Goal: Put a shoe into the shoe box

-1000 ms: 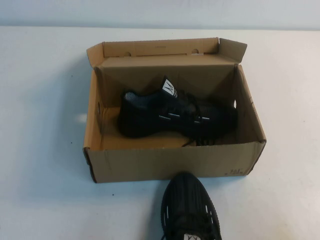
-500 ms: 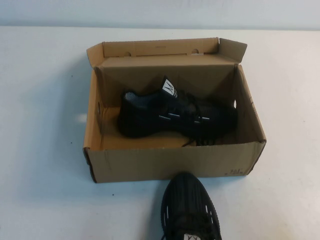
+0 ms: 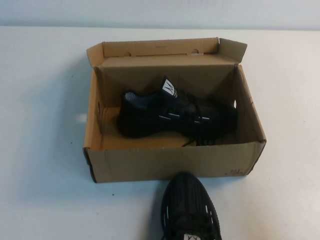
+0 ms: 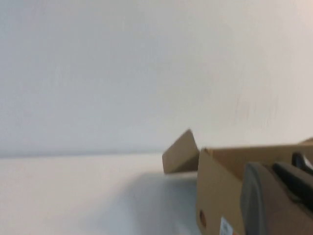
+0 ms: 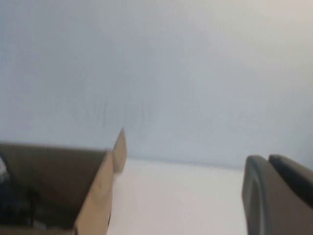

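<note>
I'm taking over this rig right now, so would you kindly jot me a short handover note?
Left gripper: shut, empty, moving beside the outside of the box, seen only in its own wrist view.
Right gripper: shut, empty, moving at the box's other side, likewise only in its wrist view.
Box: open, flap lid folded back.
Shoe: lying on its side inside the box.
Second shoe: on the table just outside the box's near wall.
Done: one shoe is boxed.
Left: the second shoe still has to go into the box; the lid stays open.
</note>
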{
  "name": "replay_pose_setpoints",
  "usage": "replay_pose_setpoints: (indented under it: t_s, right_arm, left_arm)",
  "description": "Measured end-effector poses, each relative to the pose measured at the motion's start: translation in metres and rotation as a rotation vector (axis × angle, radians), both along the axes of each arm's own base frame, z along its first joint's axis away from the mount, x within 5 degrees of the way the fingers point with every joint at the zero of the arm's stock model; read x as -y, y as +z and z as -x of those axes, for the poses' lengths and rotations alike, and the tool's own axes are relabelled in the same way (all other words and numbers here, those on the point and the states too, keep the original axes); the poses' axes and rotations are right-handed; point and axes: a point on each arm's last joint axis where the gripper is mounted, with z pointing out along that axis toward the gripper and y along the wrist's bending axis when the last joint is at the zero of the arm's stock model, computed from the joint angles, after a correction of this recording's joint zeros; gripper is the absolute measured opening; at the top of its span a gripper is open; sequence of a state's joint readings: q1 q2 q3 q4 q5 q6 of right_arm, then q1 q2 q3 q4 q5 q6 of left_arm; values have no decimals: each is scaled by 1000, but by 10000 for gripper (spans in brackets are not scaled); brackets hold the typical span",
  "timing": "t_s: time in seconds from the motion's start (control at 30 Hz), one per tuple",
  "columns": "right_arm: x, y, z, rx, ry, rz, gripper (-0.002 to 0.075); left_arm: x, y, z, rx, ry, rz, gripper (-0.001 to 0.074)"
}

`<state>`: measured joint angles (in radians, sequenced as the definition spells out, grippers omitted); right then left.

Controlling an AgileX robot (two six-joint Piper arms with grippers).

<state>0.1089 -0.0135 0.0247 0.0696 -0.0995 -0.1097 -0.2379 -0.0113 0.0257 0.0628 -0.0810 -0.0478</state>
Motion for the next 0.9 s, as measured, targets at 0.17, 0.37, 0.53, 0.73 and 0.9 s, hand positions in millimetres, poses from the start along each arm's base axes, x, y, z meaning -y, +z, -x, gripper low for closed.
replay_pose_setpoints:
  t_s: [0.17, 0.37, 0.53, 0.73, 0.9]
  right_arm:
    - [3, 17, 4, 191, -23, -24, -17]
    - [4, 24, 8, 279, -34, -35, -17]
    - [7, 39, 17, 469, -57, -57, -17]
    - [12, 62, 41, 826, -55, -170, -17]
    - [14, 98, 57, 938, 20, -281, -16]
  left_arm:
    - [0, 9, 2, 94, -6, 22, -1]
    - [0, 12, 3, 129, -9, 33, -1]
    - [-1, 29, 10, 314, -47, 153, -1]
    - [-5, 58, 35, 713, -109, 279, -1]
    - [-8, 93, 49, 816, -117, 302, -1]
